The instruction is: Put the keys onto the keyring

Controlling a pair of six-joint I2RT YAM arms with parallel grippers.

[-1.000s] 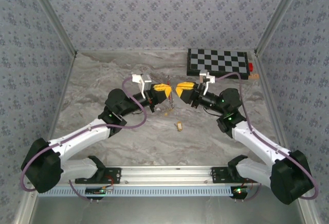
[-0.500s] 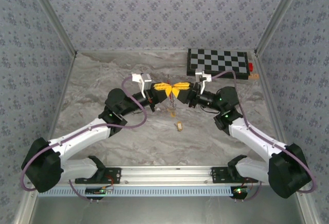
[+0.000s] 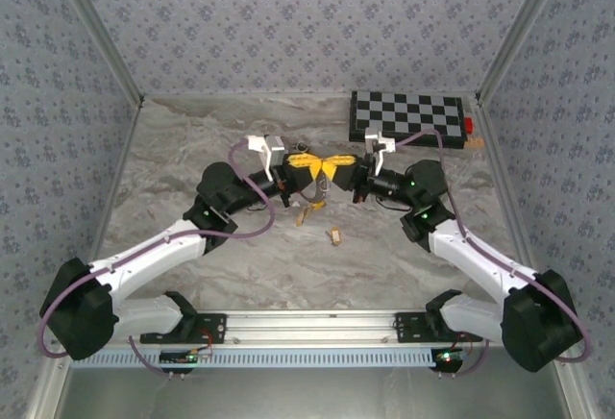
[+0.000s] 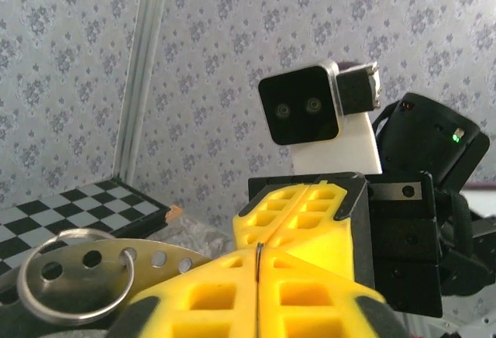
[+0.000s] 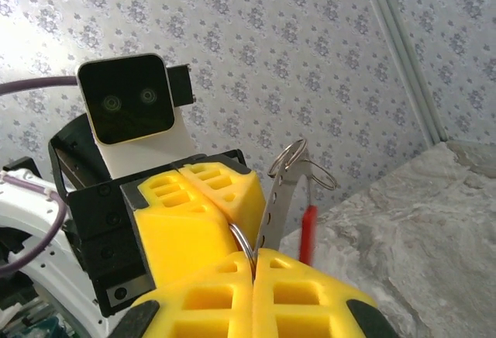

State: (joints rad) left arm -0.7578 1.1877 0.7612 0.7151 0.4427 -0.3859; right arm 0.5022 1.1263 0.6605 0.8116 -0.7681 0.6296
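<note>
My left gripper [image 3: 312, 164] and right gripper [image 3: 337, 166] meet tip to tip above the table's middle. Both are shut on the keyring [image 5: 243, 237], a thin grey wire loop pinched edge-on between the pads. In the left wrist view the left gripper [image 4: 260, 251] clamps that wire, facing the right gripper's yellow fingers [image 4: 298, 210]. The right gripper [image 5: 253, 259] holds the same loop. A perforated metal strip [image 5: 277, 194] with a small ring and a red part [image 5: 308, 233] hangs off it. One orange-tan key [image 3: 335, 236] lies on the table. A yellowish key [image 3: 306, 212] sits below the grippers.
A checkerboard [image 3: 408, 116] lies at the back right, with a small red piece at its right end. Patterned walls close in the marble table [image 3: 192, 150] on three sides. The arms' bases and a rail run along the near edge.
The right gripper has moved left and closed the gap, so both grippers now touch tip to tip on the ring. The yellowish key below them has shifted slightly.
</note>
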